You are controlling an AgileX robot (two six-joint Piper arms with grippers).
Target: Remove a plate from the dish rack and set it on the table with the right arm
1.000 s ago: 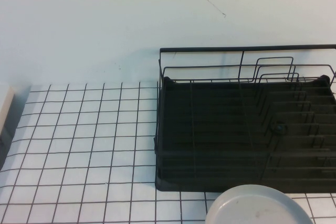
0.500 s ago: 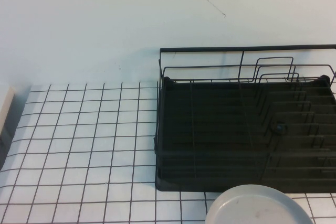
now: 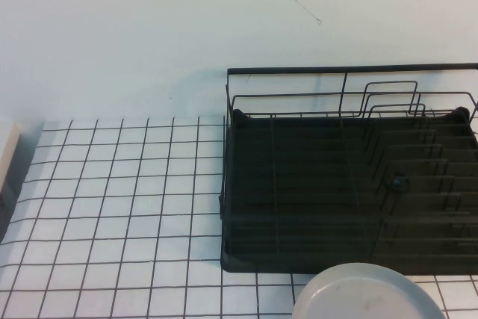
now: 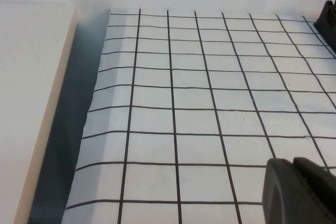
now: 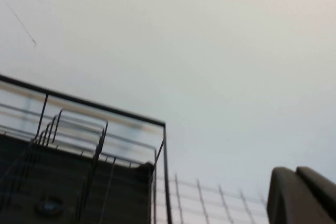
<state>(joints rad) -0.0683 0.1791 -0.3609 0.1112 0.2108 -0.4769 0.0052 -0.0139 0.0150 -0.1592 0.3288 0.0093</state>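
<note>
We see the plate (image 3: 366, 293) lying flat on the table (image 3: 112, 207), at the near edge of the high view, just in front of the dish rack (image 3: 351, 184) and overlapping the front edge of its tray base in that view. The rack itself holds no plates that we can make out; its wire dividers stand bare. So we judge the task essentially complete: the plate is out of the rack and resting on the gridded table.

Neither arm shows in the high view. The left gripper (image 4: 300, 190) appears only as a dark corner in its own wrist view, over open table well to the left of the rack; its jaws seem pressed together, with nothing between them. The right gripper (image 5: 303, 195) shows likewise as a dark corner in its wrist view, raised and looking across the rack's far right corner toward the wall; its jaws also look closed and empty.

What could go wrong from here is modest, in our judgement. The plate sits close to the near table edge, partly cut off by the frame, so a low sweep of the right arm could nudge it toward that edge. A careless pass could also catch the rack's top rail.
</note>
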